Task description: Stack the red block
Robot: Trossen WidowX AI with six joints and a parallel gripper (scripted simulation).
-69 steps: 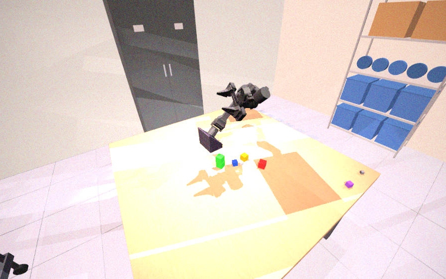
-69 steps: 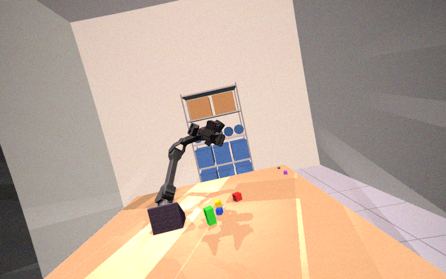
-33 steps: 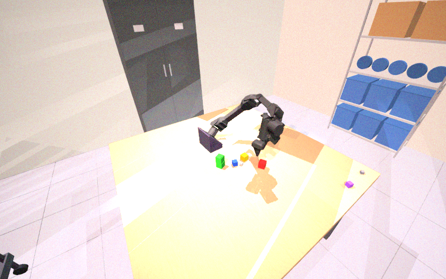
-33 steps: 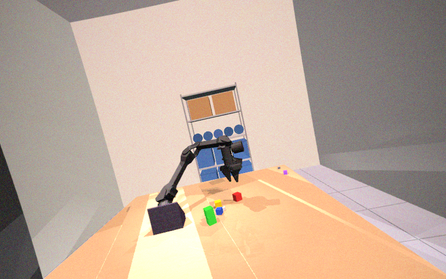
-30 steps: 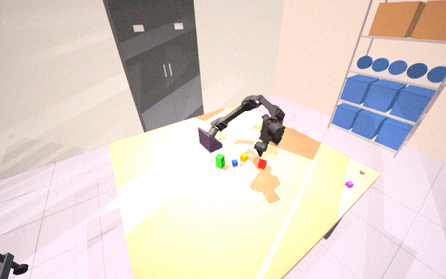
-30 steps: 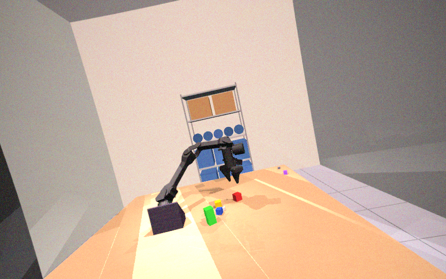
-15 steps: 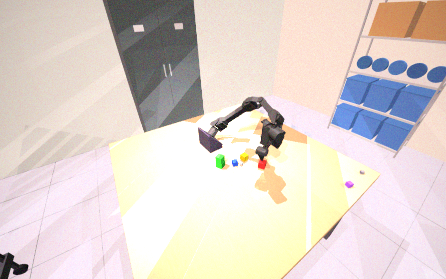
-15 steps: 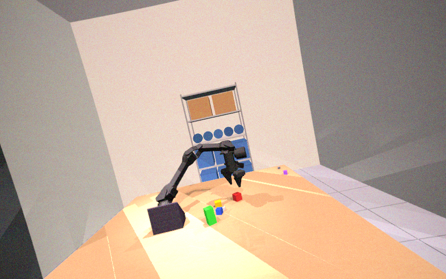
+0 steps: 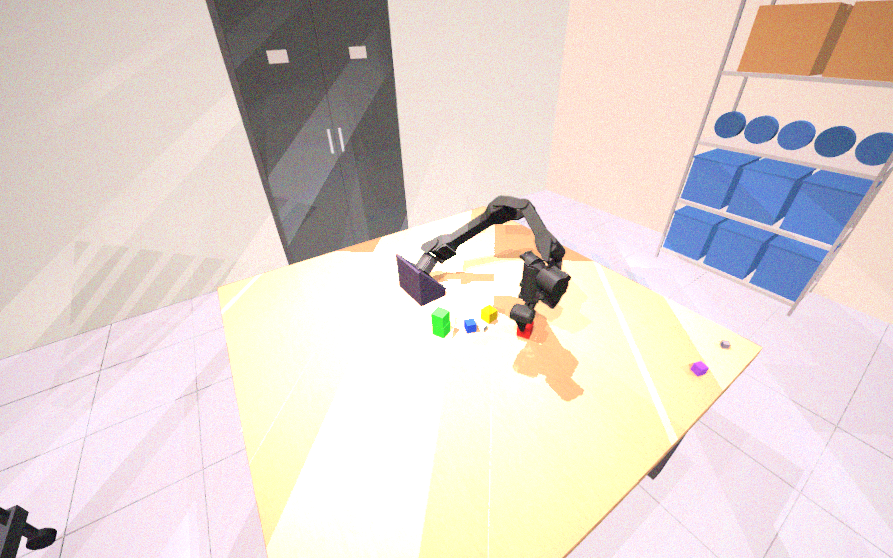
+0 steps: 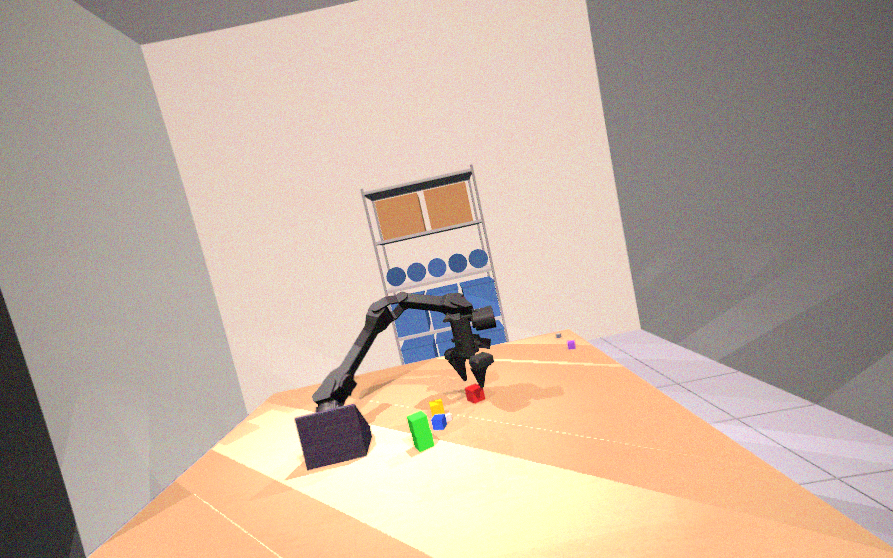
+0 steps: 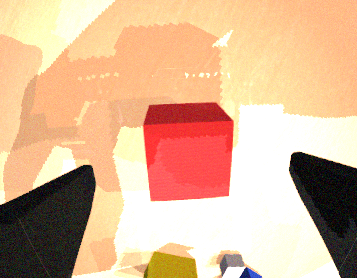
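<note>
The red block [image 9: 525, 333] [image 10: 475, 394] [image 11: 189, 162] sits on the table, right of the other near blocks in the top view. My gripper [image 10: 473, 382] [image 11: 195, 170] is open and empty, pointing down just above the red block. In the wrist view the block shows between the two fingertips, nearer the left one. In the top view a finger hides part of the block. The green tower [image 9: 441, 323] [image 10: 421, 431] stands upright near the arm's base, with a seam between two blocks in the top view. It is out of the wrist view.
A yellow block [image 9: 489, 314] [image 10: 436, 406] [image 11: 172, 265], a blue block [image 9: 470, 325] [image 10: 439, 421] and a small whitish block [image 11: 232, 261] lie between the tower and the red block. A purple block [image 9: 699, 368] [image 10: 570, 344] and a small grey object [image 9: 725, 344] lie near the far table corner.
</note>
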